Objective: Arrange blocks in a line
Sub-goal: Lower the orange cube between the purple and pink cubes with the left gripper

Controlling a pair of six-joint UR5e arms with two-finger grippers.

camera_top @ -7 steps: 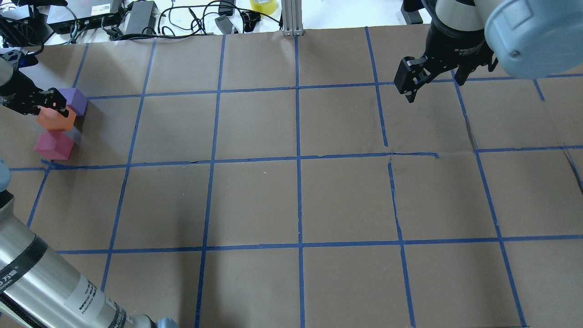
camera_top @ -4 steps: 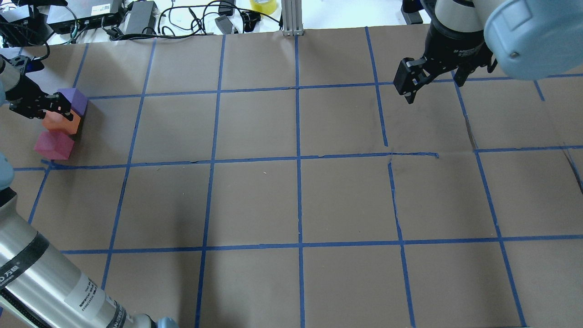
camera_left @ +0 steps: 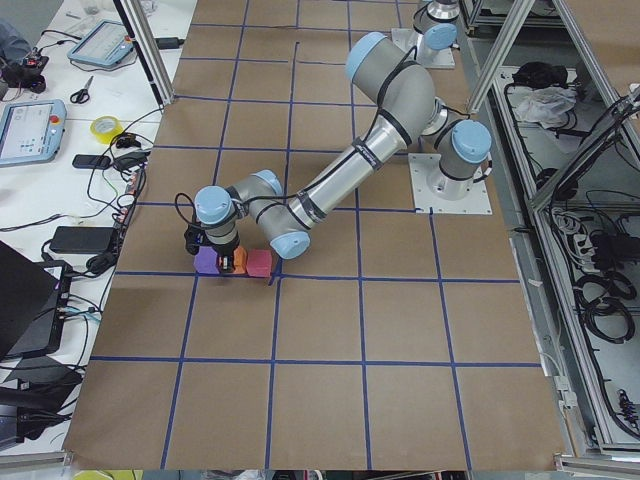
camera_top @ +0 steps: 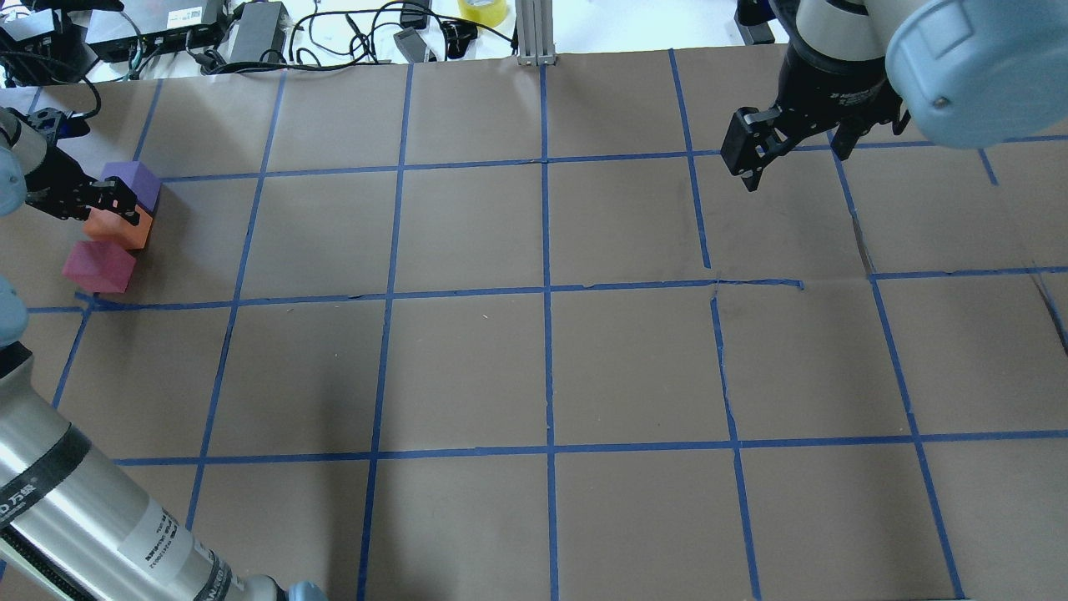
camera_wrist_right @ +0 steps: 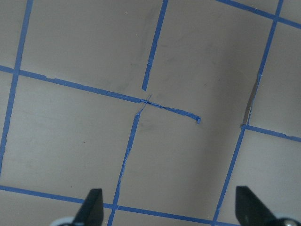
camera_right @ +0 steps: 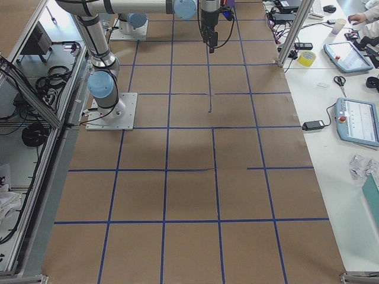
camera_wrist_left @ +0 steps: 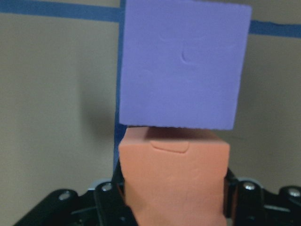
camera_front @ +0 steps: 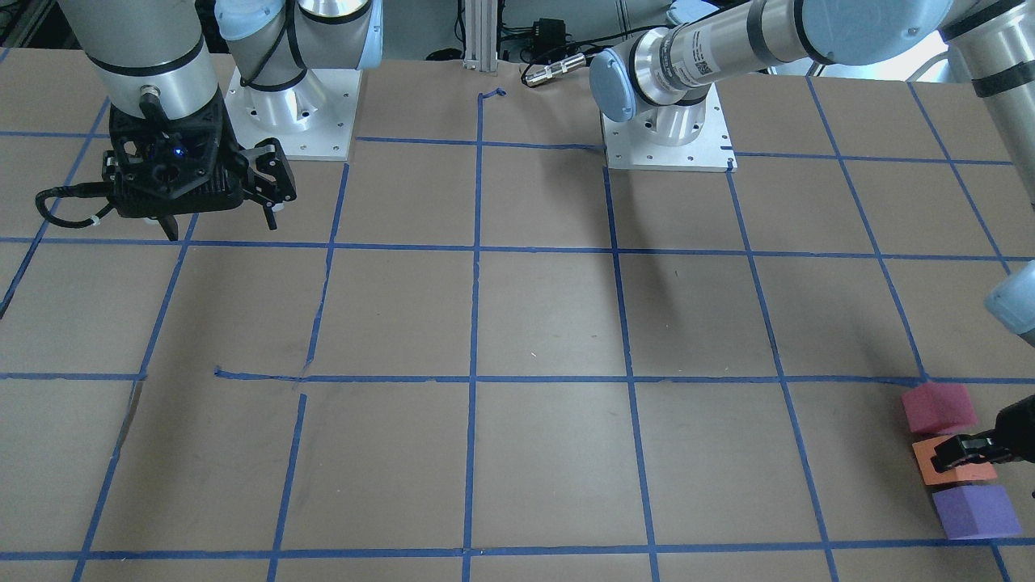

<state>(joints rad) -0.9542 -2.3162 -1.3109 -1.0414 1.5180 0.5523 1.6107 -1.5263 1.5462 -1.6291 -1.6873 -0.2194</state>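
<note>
Gripping the orange cube (camera_wrist_left: 174, 174) on two opposite side faces, the fingers (camera_wrist_left: 109, 200) of the left gripper (camera_top: 117, 209) are closed on it at the left end of the tabletop (camera_top: 534, 359). The cube sits between the purple cube (camera_top: 133, 179), which it touches, and the pinkish-red cube (camera_top: 98, 265) just beside it; the three make nearly a line. The foam looks light and soft, so I think a gentle squeeze on the flat faces is enough, while hard pressure would dent it. The right gripper (camera_top: 794, 167) hangs well apart, fingers spread, holding nothing.

Left claw (camera_top: 108, 204) pinches orange block (camera_top: 121, 232); right claw (camera_top: 794, 154) hangs open.
</note>
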